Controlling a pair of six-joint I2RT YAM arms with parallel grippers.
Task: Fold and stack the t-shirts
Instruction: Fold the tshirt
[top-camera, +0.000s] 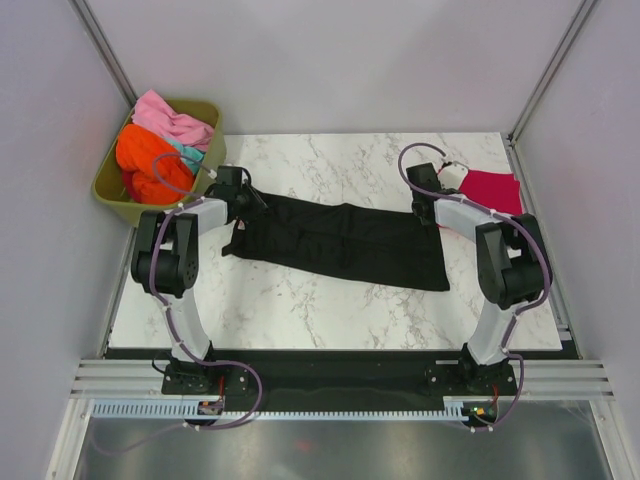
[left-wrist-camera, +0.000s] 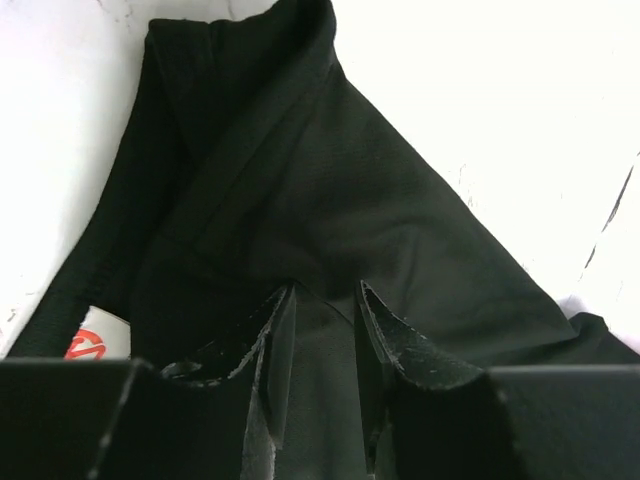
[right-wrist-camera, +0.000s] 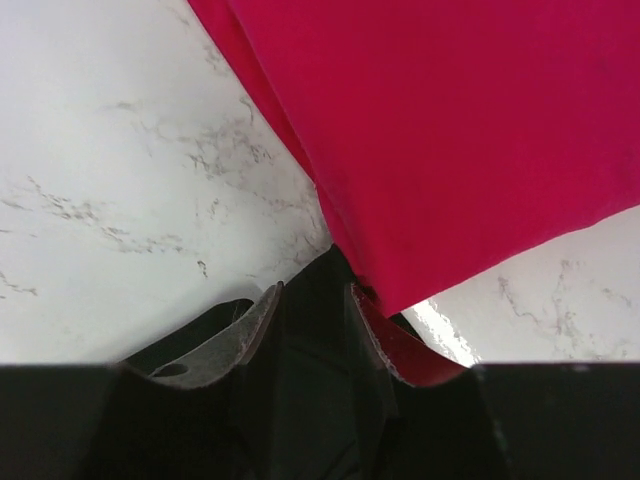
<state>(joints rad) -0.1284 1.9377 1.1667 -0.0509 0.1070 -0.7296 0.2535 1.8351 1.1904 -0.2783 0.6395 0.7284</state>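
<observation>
Notably, in the left wrist view the left gripper (left-wrist-camera: 325, 300) is holding its jaws narrowly apart over the black soft cloth t-shirt (left-wrist-camera: 300, 180). A small white neck label with red print (left-wrist-camera: 88, 345) is showing at the lower left. Only a thin fold is sitting between the fingers, so a quick lift is risking a slip.

In the right wrist view the right gripper (right-wrist-camera: 312, 300) is likewise standing nearly closed with black cloth filling the gap, but it is not yet gripping the same shirt. A folded crimson red cloth t-shirt (right-wrist-camera: 450, 130) is lying right against it, its corner touching one finger (right-wrist-camera: 410, 360). Any pull from here is threatening to drag that shirt along and spoil its fold.

From the top camera the black soft cloth t-shirt (top-camera: 340, 240) is lying stretched flat between the two grippers, across the middle of the white grey-veined marble table (top-camera: 330, 165). If one arm is rising ahead of the other, the fold is going to skew. The slab is looking smooth, so cloth is probably sliding easily on it. An olive-green plastic tub (top-camera: 110, 195) is sitting off the far left corner, holding a crumpled orange cloth shirt (top-camera: 145, 155), a pink cloth shirt (top-camera: 170, 118) and a teal cloth shirt (top-camera: 188, 155). Plain pale grey walls (top-camera: 350, 60) with metal corner posts are closing the cell in.
</observation>
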